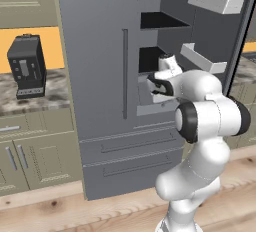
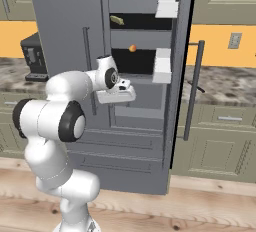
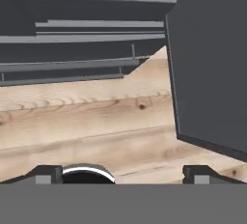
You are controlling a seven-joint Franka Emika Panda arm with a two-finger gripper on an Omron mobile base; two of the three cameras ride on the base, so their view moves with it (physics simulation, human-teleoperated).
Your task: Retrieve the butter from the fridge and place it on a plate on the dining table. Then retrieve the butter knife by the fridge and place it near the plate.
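While the butter [image 2: 117,20] sits untouched on the upper fridge shelf, a small pale yellow stick lying at a tilt near the left of that dark opening, the task is at its first step: fetch the butter. A small orange round thing [image 2: 132,48] sits on the shelf below it. The fridge [image 1: 100,76] has its right door [image 2: 181,51] swung open, white door shelves [image 2: 166,5] showing on the inside; the left door with its long bar handle [image 1: 125,73] is shut.

The tool [image 2: 120,94] hangs in front of the fridge at about the lower shelf level, below the butter and slightly left of the opening, and touches nothing. In the hand view its fingertips [image 3: 47,174] stand wide apart with nothing between them, and the camera looks down at the wooden floor [image 3: 87,117] and the fridge's lower drawers [image 3: 72,49], so the hand points downward rather than into the fridge.

Next move, as I judge it: lift the hand, turn it to face the upper shelf, then reach in over the butter and close on it across its narrow side. The open door's shelves sit just right of the reach path, so clearance there matters.

Coffee machine [image 1: 27,66] stands on the counter [image 1: 30,98] far left, well apart. Plate, dining table and knife not yet dealt with.
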